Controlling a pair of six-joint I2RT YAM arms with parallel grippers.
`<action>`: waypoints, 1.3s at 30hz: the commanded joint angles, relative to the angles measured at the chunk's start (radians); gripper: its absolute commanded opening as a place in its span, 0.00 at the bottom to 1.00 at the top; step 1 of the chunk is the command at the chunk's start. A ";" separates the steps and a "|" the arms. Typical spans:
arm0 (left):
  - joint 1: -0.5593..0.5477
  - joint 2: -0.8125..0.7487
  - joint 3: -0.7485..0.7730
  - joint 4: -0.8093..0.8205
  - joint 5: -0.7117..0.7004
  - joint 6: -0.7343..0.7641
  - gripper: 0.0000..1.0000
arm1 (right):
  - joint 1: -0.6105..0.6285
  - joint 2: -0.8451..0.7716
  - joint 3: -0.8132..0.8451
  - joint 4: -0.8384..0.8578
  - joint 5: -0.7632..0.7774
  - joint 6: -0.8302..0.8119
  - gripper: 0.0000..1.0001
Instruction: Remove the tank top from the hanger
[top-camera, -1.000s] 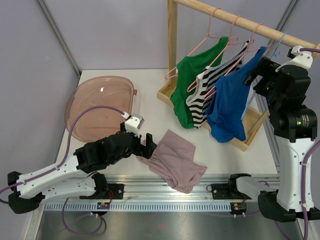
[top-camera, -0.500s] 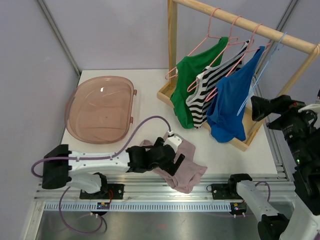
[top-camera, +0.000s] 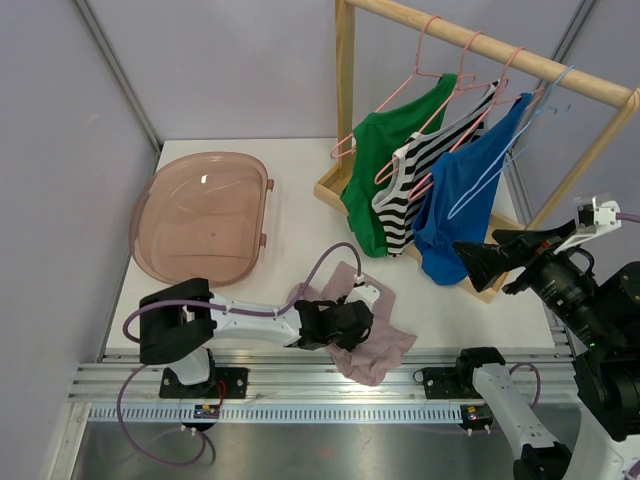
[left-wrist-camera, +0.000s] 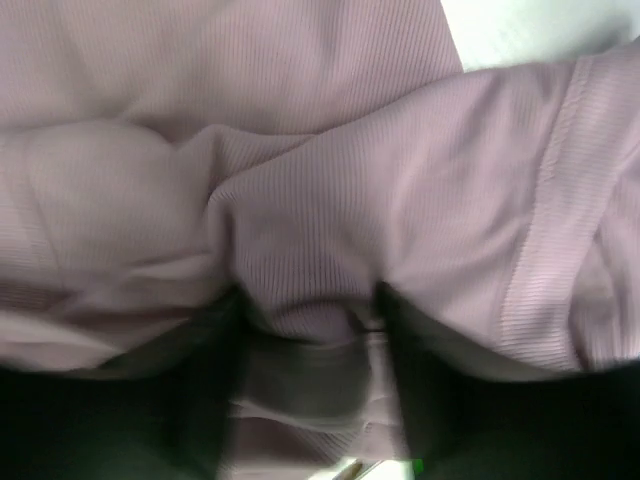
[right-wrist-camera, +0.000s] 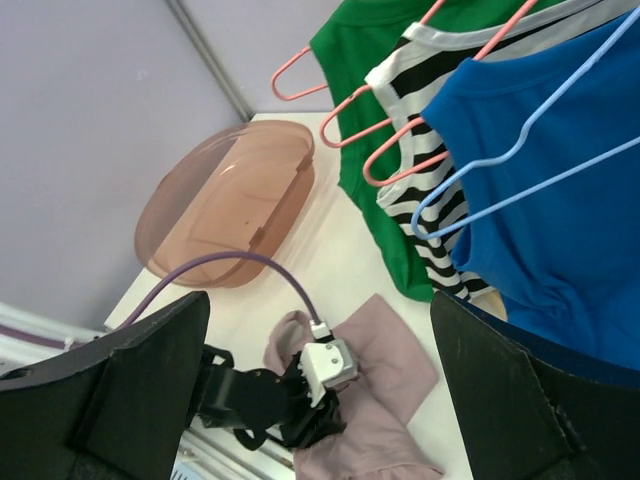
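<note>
Blue tank top: The blue tank top (top-camera: 455, 215) hung on the wooden rack (top-camera: 480, 45), at the back right of the counter (top-camera: 290, 180). It was the one on the right in a row of three tops.
Blue hanger: The blue tank top was on a pink hanger. In front of it was an empty pale blue hanger (top-camera: 500, 165), which hooked over the top bar of the rack. The hanger sat crooked, and its wire showed in front of the blue cloth.
Right pincer: The right pincer (top-camera: 478, 250) was up in the air, near the low right side of the blue tank top, not touching it. Its two fingers were wide apart and held nothing.
Other tops: A striped top (top-camera: 405, 190) hung just beside the blue one. A green top (top-camera: 385, 150) hung to the left of that. Both were on pink hangers (top-camera: 440, 60).
Pale purple top: A pale purple top (top-camera: 385, 345) lay crumpled on the counter, near the front edge.
Left pincer: The left pincer (top-camera: 352, 325) was pushed down into the pale purple top. A fold of cloth sat between its fingers (left-wrist-camera: 200, 380). I cannot tell if the fingers had gripped the fold.
Pink tub: A see-through pink tub (top-camera: 200, 215) sat on the left side of the counter, well apart from the rack.
</note>
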 joint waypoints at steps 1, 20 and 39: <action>-0.001 0.076 -0.001 0.051 0.026 -0.035 0.30 | -0.002 -0.008 -0.018 0.057 -0.096 0.005 1.00; 0.172 -0.542 0.150 -0.479 -0.393 -0.011 0.00 | -0.002 -0.028 -0.028 0.121 -0.090 0.029 0.99; 1.107 -0.468 0.672 -0.606 0.053 0.272 0.00 | -0.002 0.029 -0.019 0.244 0.085 0.155 1.00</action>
